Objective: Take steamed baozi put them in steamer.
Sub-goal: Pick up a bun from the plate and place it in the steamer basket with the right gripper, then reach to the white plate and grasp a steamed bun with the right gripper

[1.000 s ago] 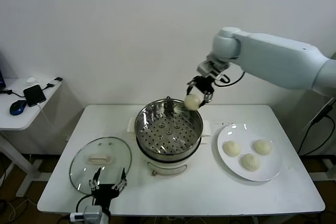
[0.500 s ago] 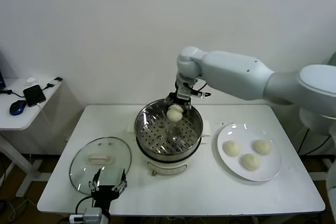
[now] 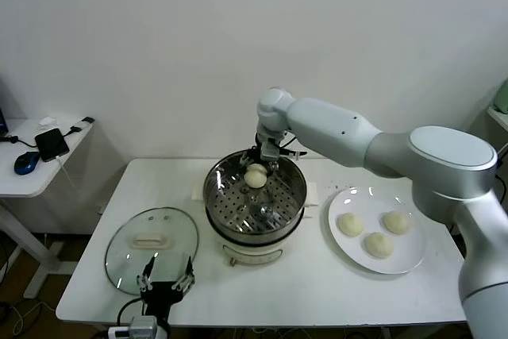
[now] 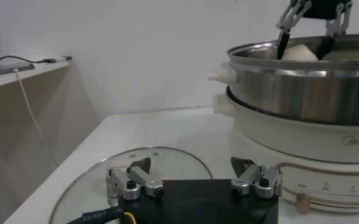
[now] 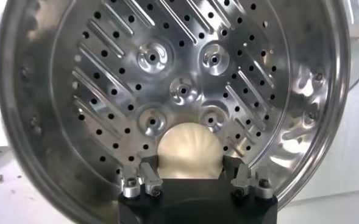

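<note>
The steel steamer (image 3: 255, 201) stands mid-table on its white base. My right gripper (image 3: 257, 171) reaches down over its far rim, opening to release a cream-white baozi (image 3: 255, 177) onto the perforated tray (image 5: 185, 79). In the right wrist view the baozi (image 5: 187, 151) sits between the fingers (image 5: 147, 176). In the left wrist view the baozi (image 4: 300, 52) shows above the steamer rim (image 4: 301, 61). Three more baozi (image 3: 350, 224) (image 3: 396, 222) (image 3: 379, 244) lie on the white plate (image 3: 415, 256) at the right. My left gripper (image 3: 165, 276) is open, parked at the front edge by the glass lid.
The round glass lid (image 3: 152, 237) with white handle lies flat at the front left; it also shows in the left wrist view (image 4: 94, 176). A side table (image 3: 32, 172) with a phone and mouse stands at far left. A wall lies behind.
My right arm swung left and lowered, carrying the baozi from beside the steamer's far right rim down into the pot. The left arm stayed put.
</note>
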`<state>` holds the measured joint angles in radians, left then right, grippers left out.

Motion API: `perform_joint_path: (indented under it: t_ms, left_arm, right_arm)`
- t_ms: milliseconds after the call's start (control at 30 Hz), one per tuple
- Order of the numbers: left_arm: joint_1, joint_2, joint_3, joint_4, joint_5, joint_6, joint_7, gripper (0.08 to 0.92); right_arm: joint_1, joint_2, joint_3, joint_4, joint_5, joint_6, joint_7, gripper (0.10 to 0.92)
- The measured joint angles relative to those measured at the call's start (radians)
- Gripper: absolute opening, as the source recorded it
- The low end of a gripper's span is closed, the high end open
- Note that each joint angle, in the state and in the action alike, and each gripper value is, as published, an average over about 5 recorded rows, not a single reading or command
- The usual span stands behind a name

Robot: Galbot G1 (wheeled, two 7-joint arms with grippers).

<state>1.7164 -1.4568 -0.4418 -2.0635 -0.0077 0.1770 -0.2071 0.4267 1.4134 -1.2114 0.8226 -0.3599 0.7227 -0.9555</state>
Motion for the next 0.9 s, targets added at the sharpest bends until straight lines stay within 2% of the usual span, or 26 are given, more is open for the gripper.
perform_joint_path:
  t_ms: [100, 267, 467, 667, 900]
  left_arm:
    - [0.003, 0.0, -0.001, 0.0, -0.001, -0.002, -0.004, 0.823]
    - [0.008, 0.0, -0.001, -0.004, -0.002, -0.003, -0.006, 0.823]
    - [0.011, -0.002, 0.002, -0.011, -0.001, -0.001, -0.005, 0.823]
    - [0.01, -0.008, 0.007, -0.014, 0.006, 0.003, -0.003, 0.823]
    - [0.002, -0.007, 0.002, -0.008, 0.004, 0.0, -0.003, 0.823]
  right_arm:
    - [0.0, 0.004, -0.004, -0.01, 0.013, -0.002, -0.007, 0.813]
    - [0.022, -0.001, -0.024, -0.006, 0.082, -0.01, -0.034, 0.822]
    - [0.113, -0.046, -0.08, 0.042, 0.271, -0.052, -0.093, 0.823]
    - [0.27, -0.163, -0.233, 0.134, 0.554, -0.205, -0.137, 0.823]
    - [0.414, -0.359, -0.443, 0.27, 0.767, -0.455, -0.124, 0.823]
